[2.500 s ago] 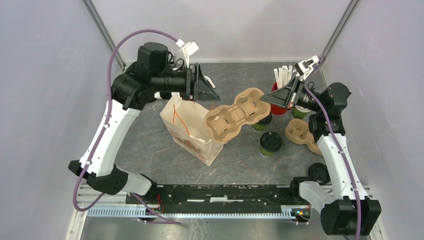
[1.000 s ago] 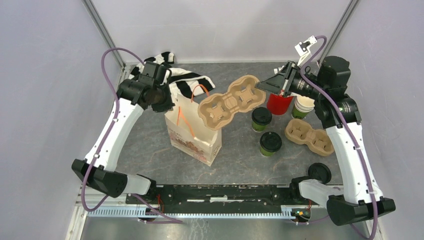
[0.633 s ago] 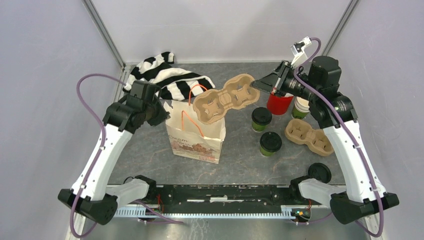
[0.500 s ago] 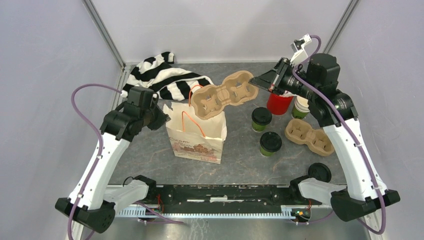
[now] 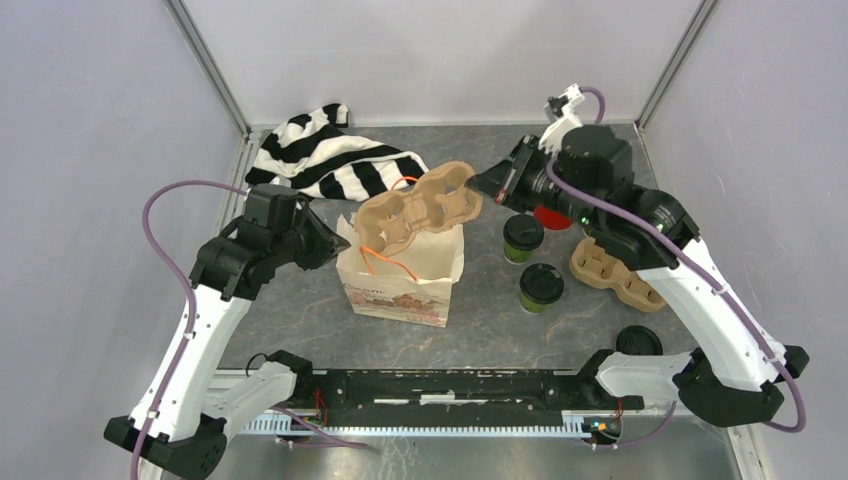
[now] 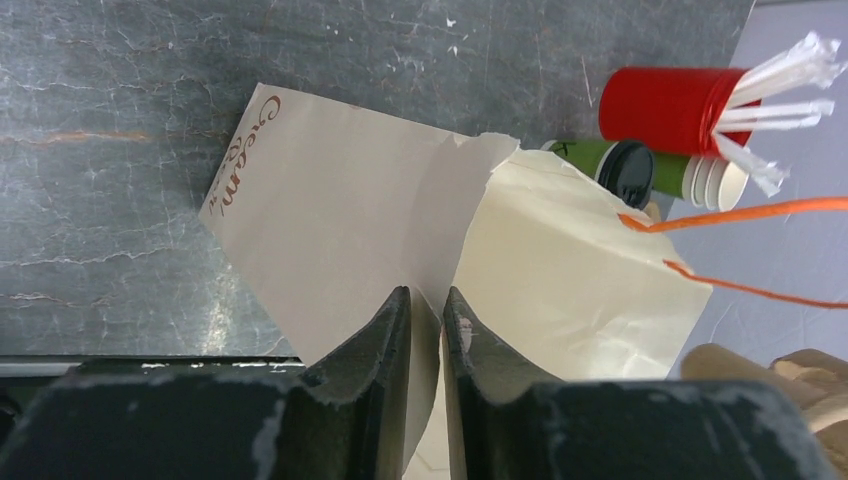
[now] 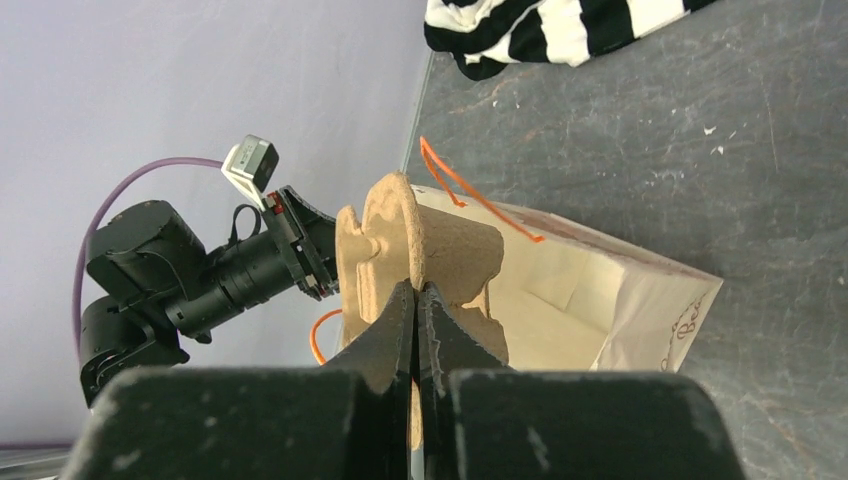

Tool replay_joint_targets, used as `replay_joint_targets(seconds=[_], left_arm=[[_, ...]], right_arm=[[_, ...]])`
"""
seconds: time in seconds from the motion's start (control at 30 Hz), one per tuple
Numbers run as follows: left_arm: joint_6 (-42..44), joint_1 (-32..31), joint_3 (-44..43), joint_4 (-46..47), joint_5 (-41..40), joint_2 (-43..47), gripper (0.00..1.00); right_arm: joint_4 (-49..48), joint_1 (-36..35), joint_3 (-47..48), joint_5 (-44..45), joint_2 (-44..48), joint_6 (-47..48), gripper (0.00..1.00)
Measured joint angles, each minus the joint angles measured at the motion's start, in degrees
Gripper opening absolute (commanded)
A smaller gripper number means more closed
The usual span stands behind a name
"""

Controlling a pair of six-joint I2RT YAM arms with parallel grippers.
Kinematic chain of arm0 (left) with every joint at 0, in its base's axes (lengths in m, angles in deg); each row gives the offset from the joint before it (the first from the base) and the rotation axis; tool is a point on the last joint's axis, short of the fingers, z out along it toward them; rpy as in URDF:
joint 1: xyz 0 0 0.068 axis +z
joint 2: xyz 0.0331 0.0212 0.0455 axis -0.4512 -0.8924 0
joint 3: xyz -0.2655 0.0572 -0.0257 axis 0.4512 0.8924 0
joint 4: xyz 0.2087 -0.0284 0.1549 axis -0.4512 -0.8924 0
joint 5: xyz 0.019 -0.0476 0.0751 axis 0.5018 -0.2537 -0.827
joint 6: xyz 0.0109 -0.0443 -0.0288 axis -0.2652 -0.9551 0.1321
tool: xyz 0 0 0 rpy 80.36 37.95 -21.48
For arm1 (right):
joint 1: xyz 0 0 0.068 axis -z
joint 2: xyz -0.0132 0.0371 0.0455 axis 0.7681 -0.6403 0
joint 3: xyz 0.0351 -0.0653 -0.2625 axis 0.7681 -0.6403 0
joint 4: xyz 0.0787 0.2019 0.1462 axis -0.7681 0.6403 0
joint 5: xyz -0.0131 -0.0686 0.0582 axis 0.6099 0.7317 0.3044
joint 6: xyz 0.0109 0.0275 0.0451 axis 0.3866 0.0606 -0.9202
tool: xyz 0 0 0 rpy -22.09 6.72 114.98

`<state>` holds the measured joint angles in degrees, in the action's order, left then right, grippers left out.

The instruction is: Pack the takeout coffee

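Takeout coffee (image 5: 523,238) is not packed yet. Both lidded green cups stand upright on the desk (image 5: 480,325), a little to the right of the paper bag (image 5: 400,285), with the second cup (image 5: 541,287) nearer the arm bases. Neither cup is touched.

The left gripper (image 6: 425,320) has its jaws nearly together with the bag's rim between them, apparently pinching the paper. I judge this is meant to keep the mouth open and the bag steady. The right gripper (image 7: 415,300) has its jaws clamped on the thin edge of the pulp cup carrier (image 5: 415,203). It holds the carrier tilted over the bag's mouth, by the orange handles (image 5: 375,258). Putting the carrier in first would give the cups seats.

The bag stands open, and from the right wrist view its pale inside shows nothing lying in it. The carrier's wells are empty. A second carrier (image 5: 608,268) lies empty on the desk beside the cups. The red cup (image 6: 668,105) holds white sticks, and the lidless cups (image 6: 715,182) next to it are nested in a stack. What the lidded cups hold is hidden.
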<state>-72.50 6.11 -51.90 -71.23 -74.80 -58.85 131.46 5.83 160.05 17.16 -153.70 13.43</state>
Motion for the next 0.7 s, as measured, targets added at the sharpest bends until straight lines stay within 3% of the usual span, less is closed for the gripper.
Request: replay_joint_targets(seconds=[0.3, 0.7], left_arm=[[3.4, 0.0, 1.1, -3.0, 2.1, 3.3, 0.31], [4.9, 0.0, 2.9, -3.7, 3.2, 5.6, 0.25]], right_arm=[[4.8, -15.0, 2.8, 17.4, -2.0, -5.4, 0.0], [7.1, -16.8, -3.6, 26.2, 3.0, -9.2, 0.0]])
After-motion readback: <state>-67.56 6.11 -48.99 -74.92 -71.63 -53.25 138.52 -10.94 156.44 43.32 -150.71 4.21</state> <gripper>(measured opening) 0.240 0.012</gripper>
